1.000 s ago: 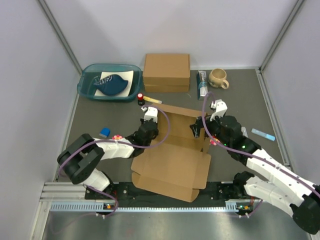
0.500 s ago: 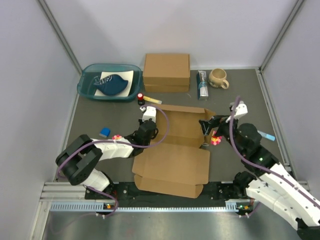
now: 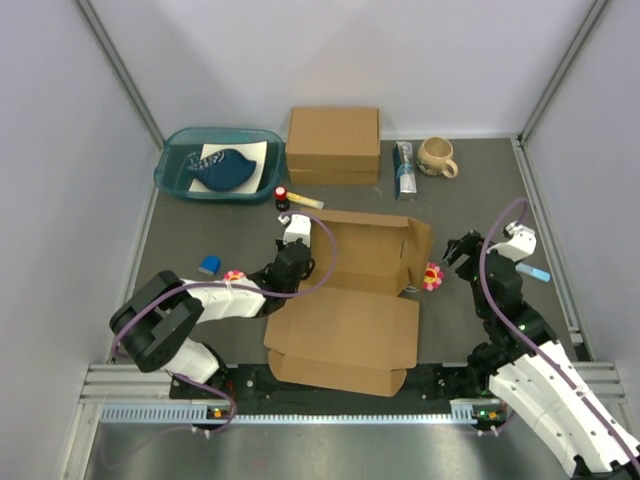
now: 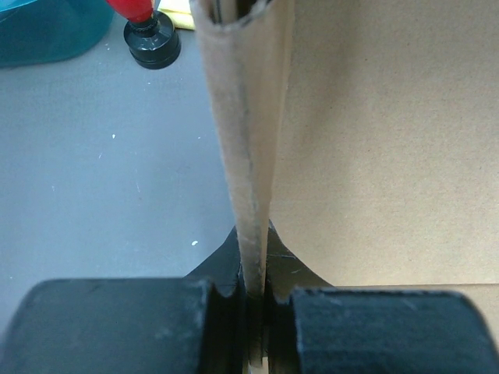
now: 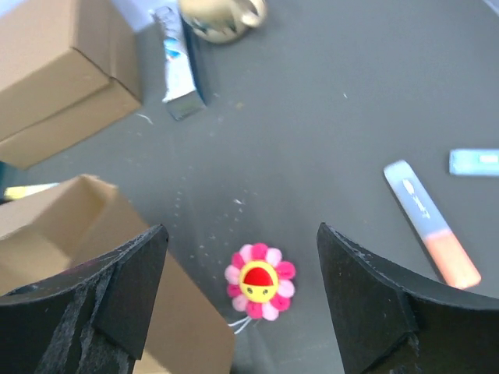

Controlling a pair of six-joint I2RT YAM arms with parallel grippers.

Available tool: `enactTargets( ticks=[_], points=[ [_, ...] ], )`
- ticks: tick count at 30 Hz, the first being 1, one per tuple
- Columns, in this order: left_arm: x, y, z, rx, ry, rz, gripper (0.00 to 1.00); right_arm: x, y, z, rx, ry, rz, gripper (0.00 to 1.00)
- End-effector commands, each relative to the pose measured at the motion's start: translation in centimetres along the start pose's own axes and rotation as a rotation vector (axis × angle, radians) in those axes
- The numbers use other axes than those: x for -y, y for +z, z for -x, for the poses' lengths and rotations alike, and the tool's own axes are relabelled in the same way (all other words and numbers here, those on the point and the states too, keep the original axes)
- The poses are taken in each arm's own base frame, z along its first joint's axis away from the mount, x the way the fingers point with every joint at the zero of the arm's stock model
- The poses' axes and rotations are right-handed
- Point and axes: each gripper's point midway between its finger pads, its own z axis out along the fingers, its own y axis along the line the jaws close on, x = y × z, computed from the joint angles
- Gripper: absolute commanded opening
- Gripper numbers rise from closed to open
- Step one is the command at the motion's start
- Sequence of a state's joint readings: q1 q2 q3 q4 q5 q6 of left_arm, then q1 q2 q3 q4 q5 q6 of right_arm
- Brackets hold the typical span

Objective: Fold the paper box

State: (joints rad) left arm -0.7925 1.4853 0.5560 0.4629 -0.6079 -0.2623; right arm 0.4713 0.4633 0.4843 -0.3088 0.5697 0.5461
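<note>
Left hand (image 4: pixel 255 292) is pinching the upright left side flap of the paper box (image 3: pixel 345 320), fingers pressed tight on the cardboard. The box sits mid-worktop (image 3: pixel 470 190) between the two arms, front panel lying flat and back part standing up. Right hand (image 5: pixel 240 234) is spread wide off to the box's right, hovering over a little pink flower toy (image 5: pixel 259 282) and touching nothing.

Brown paper box (image 3: pixel 350 300), walls half-raised

Behind the paper box (image 3: pixel 345 325) sits a cardboard box (image 3: pixel 333 140), a bin (image 3: pixel 200 192) to its left, a mug (image 3: pixel 437 155) to its right.
</note>
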Motion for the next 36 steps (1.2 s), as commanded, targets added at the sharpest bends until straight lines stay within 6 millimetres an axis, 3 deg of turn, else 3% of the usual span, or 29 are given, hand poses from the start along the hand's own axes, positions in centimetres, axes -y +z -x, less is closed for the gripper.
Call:
enactTargets(
  ticks=[1,3,9,15,27,32,36],
  points=[
    [-1.0,-0.4,0.4,0.024,0.008,0.022,0.0,0.7,1.1,-2.7,-0.071,0.097,-0.014,0.77],
    [-1.0,-0.4,0.3,0.022,0.01,0.023,0.0,-0.1,1.5,-3.3,-0.089,0.094,0.031,0.76],
    [-0.7,-0.4,0.4,0.027,0.006,0.009,0.0,-2.6,2.7,-7.9,-0.244,0.036,0.165,0.73],
    [-0.7,-0.4,0.5,0.03,0.014,0.002,0.0,-5.8,2.8,-9.0,-0.281,0.011,0.349,0.73],
    [-0.5,-0.4,1.1,0.039,0.025,-0.006,0.0,-9.8,1.7,-7.6,-0.238,-0.009,0.575,0.82],
    [-0.6,-0.4,1.2,0.036,0.03,0.002,0.0,-10.1,0.7,-7.2,-0.244,-0.04,0.607,0.83],
    [-0.5,-0.4,1.2,0.036,0.028,0.001,0.0,-9.6,0.0,-8.1,-0.265,-0.051,0.615,0.83]
  ],
)
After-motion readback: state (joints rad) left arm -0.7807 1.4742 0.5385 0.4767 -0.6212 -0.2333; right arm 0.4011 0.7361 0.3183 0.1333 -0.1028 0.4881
